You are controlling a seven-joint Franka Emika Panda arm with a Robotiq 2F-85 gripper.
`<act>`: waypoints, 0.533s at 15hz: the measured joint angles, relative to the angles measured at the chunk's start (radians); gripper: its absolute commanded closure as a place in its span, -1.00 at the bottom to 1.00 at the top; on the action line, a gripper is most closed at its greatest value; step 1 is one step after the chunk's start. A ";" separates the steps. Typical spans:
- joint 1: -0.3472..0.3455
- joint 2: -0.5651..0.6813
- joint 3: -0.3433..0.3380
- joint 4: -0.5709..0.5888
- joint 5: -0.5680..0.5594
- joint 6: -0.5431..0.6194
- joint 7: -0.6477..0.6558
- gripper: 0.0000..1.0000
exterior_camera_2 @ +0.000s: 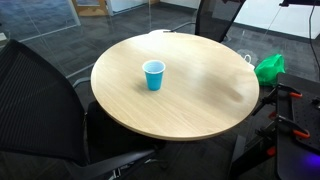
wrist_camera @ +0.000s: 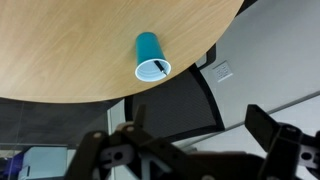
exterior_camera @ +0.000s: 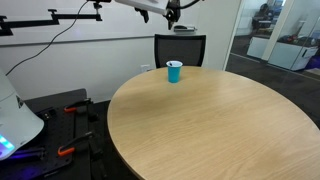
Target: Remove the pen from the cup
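Note:
The teal-blue cup [exterior_camera: 174,71] stands upright on the round wooden table [exterior_camera: 210,120] near its far edge; it also shows in an exterior view [exterior_camera_2: 153,75]. In the wrist view the cup [wrist_camera: 150,52] is seen from above, with the thin dark pen [wrist_camera: 158,68] leaning inside it. My gripper [exterior_camera: 172,12] hangs high above the cup, well clear of it. In the wrist view its fingers [wrist_camera: 205,125] are spread wide with nothing between them.
A black mesh office chair [exterior_camera: 180,48] stands just behind the cup at the table's edge. Another dark chair [exterior_camera_2: 40,100] sits at the table's side. A green object [exterior_camera_2: 268,67] lies beyond the table. Glass walls stand behind.

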 measured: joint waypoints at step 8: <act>-0.079 0.181 0.083 0.112 0.337 -0.220 -0.516 -1.00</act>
